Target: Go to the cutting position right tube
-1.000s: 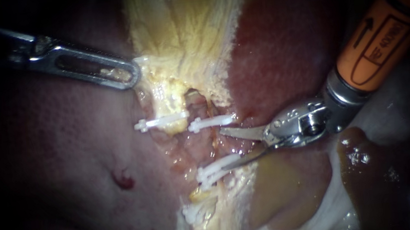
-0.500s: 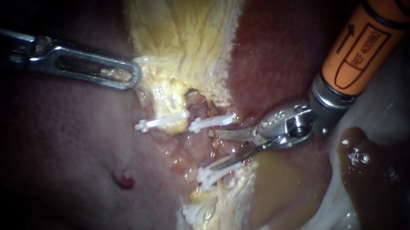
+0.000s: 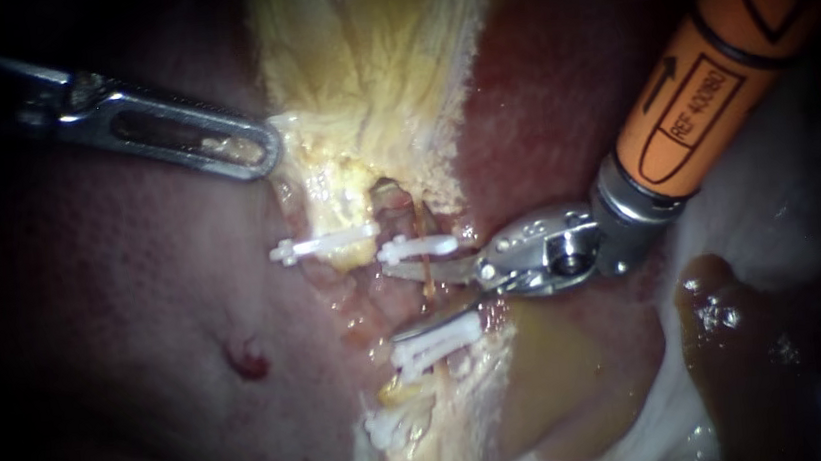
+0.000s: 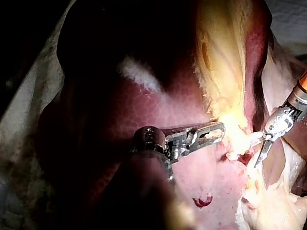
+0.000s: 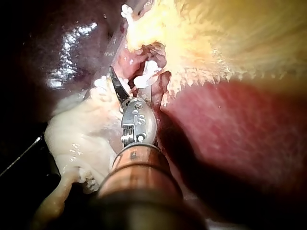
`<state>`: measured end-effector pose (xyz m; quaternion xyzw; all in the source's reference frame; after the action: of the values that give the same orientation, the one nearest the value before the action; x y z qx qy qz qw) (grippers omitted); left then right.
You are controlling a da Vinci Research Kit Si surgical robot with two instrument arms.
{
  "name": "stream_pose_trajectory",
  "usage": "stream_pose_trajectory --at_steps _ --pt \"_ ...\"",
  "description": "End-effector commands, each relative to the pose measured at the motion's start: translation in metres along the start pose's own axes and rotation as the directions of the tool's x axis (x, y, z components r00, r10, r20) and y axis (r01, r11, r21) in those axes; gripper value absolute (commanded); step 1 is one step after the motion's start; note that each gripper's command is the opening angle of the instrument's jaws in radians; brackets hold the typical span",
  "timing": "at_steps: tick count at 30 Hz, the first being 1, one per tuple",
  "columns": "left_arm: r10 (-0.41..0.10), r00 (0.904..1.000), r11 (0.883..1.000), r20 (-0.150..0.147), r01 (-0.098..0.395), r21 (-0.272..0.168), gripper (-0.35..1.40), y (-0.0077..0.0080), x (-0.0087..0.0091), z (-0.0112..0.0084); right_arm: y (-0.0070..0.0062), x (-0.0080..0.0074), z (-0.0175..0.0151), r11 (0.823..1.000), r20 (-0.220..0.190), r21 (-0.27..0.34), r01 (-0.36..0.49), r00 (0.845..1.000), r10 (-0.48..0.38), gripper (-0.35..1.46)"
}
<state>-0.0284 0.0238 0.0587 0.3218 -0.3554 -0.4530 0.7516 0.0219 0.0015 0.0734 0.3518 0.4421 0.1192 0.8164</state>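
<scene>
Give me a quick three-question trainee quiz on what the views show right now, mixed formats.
1. True or false: the right instrument has its blades shut.
2. The thin tube between those blades lies: A) between the upper clip and the lower clips; B) above the upper clip; C) below the lower clips.
3. Which instrument's tip sits at the edge of the yellow tissue?
Key: 1 false, they are open; 2 A; 3 the left instrument.

the right instrument had silver blades and wrist, and an orange shaft section marked with black bands and outlines. the left instrument was plain silver. the clips were white. the right tube was tan-orange. the liver was dark pinkish red and finely speckled, with one bright red spot. the fatty tissue was pale yellow, streaked white.
</scene>
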Motion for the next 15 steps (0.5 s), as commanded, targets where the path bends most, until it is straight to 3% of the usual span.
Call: stream_pose_trajectory --at_steps 1,15 --pt "0.000 1.0000 1.000 0.000 0.000 -0.001 -0.35 0.0000 0.0000 0.0000 0.0000 0.0000 0.0001 1.000 -0.001 0.000 -0.002 1.000 0.002 1.44" --pt "0.000 1.0000 1.000 0.000 0.000 0.000 -0.35 0.0001 0.0000 0.0001 0.0005 0.0006 0.0015 1.000 -0.040 0.019 -0.020 0.999 0.020 1.44"
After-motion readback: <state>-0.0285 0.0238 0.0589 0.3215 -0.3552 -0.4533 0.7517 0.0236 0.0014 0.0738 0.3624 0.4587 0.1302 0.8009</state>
